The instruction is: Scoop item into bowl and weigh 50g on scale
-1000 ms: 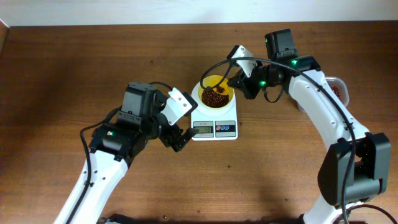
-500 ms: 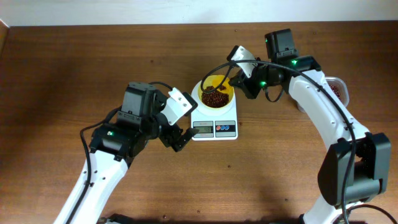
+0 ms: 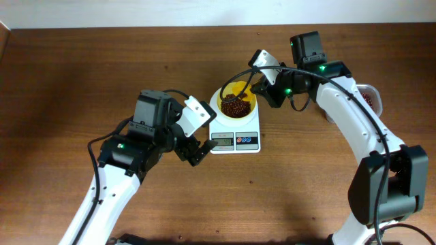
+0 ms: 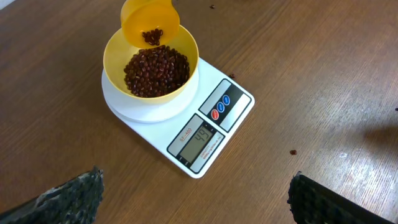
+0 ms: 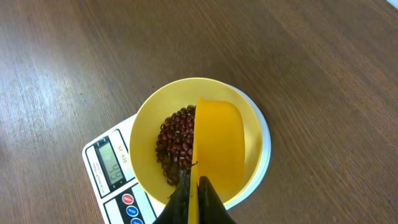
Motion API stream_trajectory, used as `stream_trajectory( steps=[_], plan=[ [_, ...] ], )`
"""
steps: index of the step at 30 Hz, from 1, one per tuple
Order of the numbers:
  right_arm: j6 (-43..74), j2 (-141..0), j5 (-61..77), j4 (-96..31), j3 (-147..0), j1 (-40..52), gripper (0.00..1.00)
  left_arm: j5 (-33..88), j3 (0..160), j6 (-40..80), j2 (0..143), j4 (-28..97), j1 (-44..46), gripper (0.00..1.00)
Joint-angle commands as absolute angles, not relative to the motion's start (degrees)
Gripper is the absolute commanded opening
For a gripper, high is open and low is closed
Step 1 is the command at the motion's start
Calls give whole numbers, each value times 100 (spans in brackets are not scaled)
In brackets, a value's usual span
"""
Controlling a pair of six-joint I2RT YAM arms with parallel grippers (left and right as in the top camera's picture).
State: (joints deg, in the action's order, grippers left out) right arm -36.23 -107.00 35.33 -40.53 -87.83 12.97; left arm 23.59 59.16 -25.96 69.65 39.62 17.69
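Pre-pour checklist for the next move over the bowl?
1. Seating: pale yellow round plastic bowl sits on white rectangular digital scale: ok.
2. Reading: grey display looks like 49, under 50: ok, needs more.
3. Aim: small yellow plastic scoop tipped over the bowl: ok.
4. Grip: right end effector shut on the scoop handle: ok.
5. Load: few dark red-brown beans in the scoop: ok.
6. Clearance: left end effector open, off the scale: ok.
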Motion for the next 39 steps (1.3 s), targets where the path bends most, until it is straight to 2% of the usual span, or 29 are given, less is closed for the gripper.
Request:
stream_trajectory(
  steps=[1,10,14,21,39],
  plan=[
    [-3662,-10726,3529,-4069,-8796,1350,4,2423,5894,-2668,6910,3957,1745,99],
    [-3647,-10726,3527,-4386,-8796,1347,4,2423,5894,-2668,6910,3955,1745,99],
    [-3833,-10726,3529,-4066,-8796,1345,4,2423,5894,-2668,6910,3957,1745,99],
    [-3837,-10726,3527,-4440,-8796,1343,4,2423,5894,-2668,6910,3957,1745,99],
    [-3837,-10726,3527,-4265,-8796,1343,4,2423,5896,-2668,6910,3957,1745,99]
  ],
)
